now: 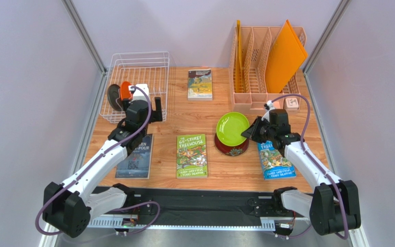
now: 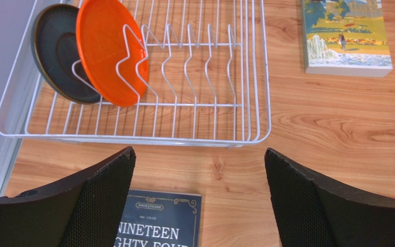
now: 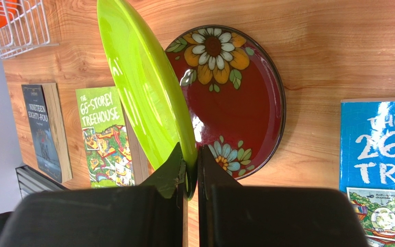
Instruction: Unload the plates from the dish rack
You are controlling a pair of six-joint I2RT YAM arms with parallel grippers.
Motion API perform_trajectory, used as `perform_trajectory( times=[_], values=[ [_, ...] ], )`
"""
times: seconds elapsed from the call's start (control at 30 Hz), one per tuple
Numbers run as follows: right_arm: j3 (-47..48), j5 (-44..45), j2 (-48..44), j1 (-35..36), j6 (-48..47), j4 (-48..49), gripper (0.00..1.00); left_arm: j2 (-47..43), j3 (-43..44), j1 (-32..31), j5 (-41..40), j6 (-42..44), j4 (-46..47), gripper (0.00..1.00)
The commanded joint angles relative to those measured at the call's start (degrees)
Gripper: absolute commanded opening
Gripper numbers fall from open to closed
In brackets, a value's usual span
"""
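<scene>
Work is half done. Right jaws pinch the lime green plate (image 3: 137, 77), tilted over the dark red plate (image 3: 240, 98) on the table (image 3: 338, 51). Left jaws gape, holding nothing; ahead of them the orange plate (image 2: 104, 46) and dark teal plate (image 2: 50, 46) stand in the dish rack (image 2: 204, 104).

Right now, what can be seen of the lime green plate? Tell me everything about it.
The lime green plate is small, round, glossy and plain, with a shallow raised rim; its material cannot be told. It is out of the white wire dish rack, pinched at its rim by the shut right gripper and held tilted on edge above the dark red floral plate, which lies flat on the wooden table. Whether its far edge touches that plate cannot be told.
</scene>
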Motion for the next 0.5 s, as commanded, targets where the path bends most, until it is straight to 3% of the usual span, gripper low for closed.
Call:
perform_trajectory(
  times=[0.0,0.47],
  values=[
    [-0.05,0.37,0.51,-0.46,-0.64,1.72,0.0,0.97,2.52,1.98,5.1,-0.93,0.39,1.0],
    [-0.06,-3.66,2.7,-2.48,1.03,2.95,0.0,-0.52,2.34,7.7,12.67,-3.66,-1.63,1.0]
  ],
)
